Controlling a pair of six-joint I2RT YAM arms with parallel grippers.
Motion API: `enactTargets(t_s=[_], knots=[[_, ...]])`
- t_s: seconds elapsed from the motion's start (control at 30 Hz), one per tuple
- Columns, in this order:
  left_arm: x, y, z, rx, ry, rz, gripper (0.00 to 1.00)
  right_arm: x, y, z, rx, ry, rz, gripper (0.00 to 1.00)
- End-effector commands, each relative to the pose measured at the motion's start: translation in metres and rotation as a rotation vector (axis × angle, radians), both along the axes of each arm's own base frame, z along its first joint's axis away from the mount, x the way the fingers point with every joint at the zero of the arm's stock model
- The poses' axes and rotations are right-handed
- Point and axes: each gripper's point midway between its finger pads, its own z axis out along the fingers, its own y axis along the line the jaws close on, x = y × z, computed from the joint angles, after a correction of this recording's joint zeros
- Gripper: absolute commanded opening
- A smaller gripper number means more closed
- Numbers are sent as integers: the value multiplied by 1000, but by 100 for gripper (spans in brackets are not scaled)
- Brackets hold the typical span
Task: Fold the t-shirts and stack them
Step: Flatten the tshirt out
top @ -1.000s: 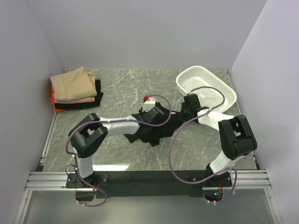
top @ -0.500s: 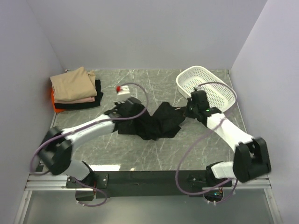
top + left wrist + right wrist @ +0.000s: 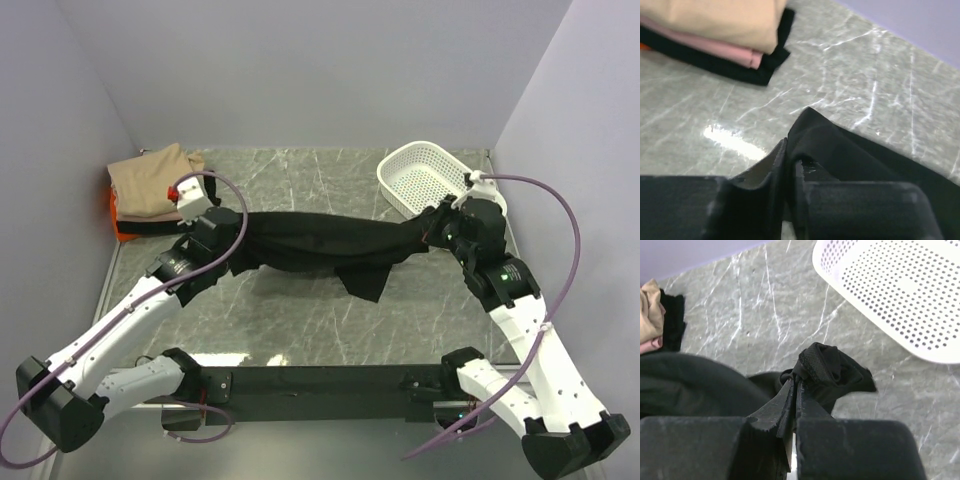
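folded stack of t-shirts [image 3: 150, 185], tan on top, is sitting far left. left gripper [image 3: 222, 243] is clamping one end of the black t-shirt [image 3: 320, 238], fingers closed on cloth. shirt is hanging stretched across the table [image 3: 300, 320]. right gripper [image 3: 437, 230] is pinching the other end tight, beside the white perforated basket [image 3: 445, 185].

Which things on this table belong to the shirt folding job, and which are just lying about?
In the job: black t-shirt, gripped by left hand and right hand; folded shirt stack.
Lying about: white basket.
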Motion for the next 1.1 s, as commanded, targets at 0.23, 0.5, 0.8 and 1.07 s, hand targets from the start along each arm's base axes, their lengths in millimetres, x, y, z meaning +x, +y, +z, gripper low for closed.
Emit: enactTargets(t_s=[0.23, 0.5, 0.8, 1.07], knots=[[-3, 36, -50, 89, 184, 202, 69, 1, 17, -65, 9, 139, 73, 0], [-23, -1, -98, 25, 259, 27, 63, 30, 27, -98, -5, 206, 71, 0], [-52, -26, -155, -124, 371, -108, 50, 40, 32, -119, -9, 243, 81, 0], [-57, -44, -196, -171, 474, -172, 50, 40, 33, -120, -12, 243, 88, 0]])
